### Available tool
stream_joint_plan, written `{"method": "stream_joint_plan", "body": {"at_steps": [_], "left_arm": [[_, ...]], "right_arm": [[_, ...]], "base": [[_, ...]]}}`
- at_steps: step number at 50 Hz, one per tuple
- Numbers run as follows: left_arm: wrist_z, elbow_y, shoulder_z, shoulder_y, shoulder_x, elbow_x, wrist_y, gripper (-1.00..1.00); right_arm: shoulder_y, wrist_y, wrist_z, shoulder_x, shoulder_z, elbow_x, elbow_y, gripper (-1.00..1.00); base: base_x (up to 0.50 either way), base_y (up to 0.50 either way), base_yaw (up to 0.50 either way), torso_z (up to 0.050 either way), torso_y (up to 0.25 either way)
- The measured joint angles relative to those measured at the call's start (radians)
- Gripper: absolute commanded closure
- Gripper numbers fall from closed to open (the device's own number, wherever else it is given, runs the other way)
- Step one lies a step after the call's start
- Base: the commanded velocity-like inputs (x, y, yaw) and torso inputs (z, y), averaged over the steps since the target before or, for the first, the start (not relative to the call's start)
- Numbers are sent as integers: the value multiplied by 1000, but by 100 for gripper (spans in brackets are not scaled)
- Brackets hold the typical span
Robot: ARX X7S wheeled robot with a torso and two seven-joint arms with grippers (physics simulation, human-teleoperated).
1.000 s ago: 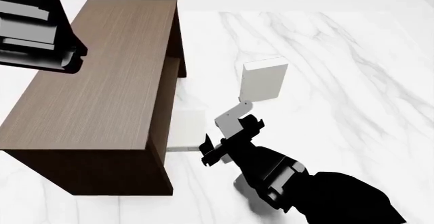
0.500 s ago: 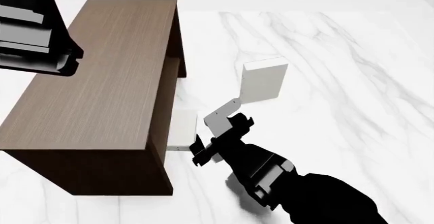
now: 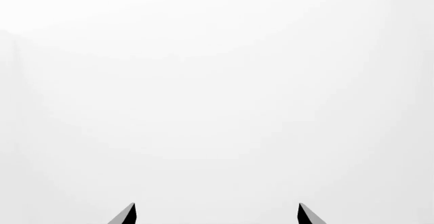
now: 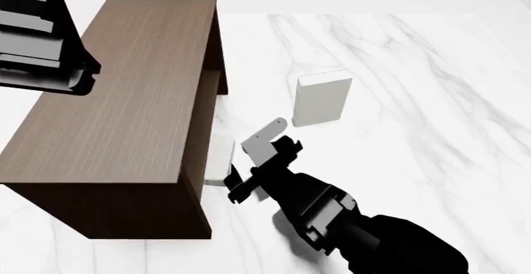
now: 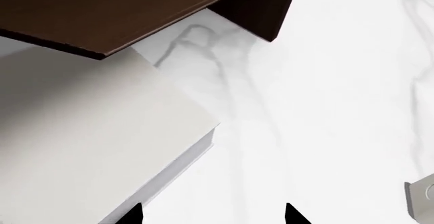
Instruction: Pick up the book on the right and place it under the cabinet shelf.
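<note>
The book (image 4: pixel 219 160) is lying flat on the white marble counter (image 4: pixel 415 69), mostly tucked under the open front of the cabinet (image 4: pixel 116 100), only a pale strip showing at the cabinet's lower edge. In the right wrist view the book (image 5: pixel 88 148) is reaching in beneath the dark brown board (image 5: pixel 115 10). The right gripper (image 4: pixel 249 165) is sitting just beside the book's exposed edge; jaws are spread apart and nothing is between them. A second, look-alike book (image 4: pixel 321 98) is standing upright on the counter, well apart from the cabinet. The left gripper (image 3: pixel 215 215) is hanging raised over the cabinet's left side, jaws parted, gripping nothing.
</note>
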Motion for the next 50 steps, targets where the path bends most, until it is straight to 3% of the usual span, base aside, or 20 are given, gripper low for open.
{"method": "stream_joint_plan", "body": {"at_steps": [50], "left_arm": [[3, 9, -37, 52, -65, -7, 55, -100]], "right_arm": [[31, 141, -56, -3, 29, -30, -67, -100]], "base": [[0, 0, 0, 0, 0]]}}
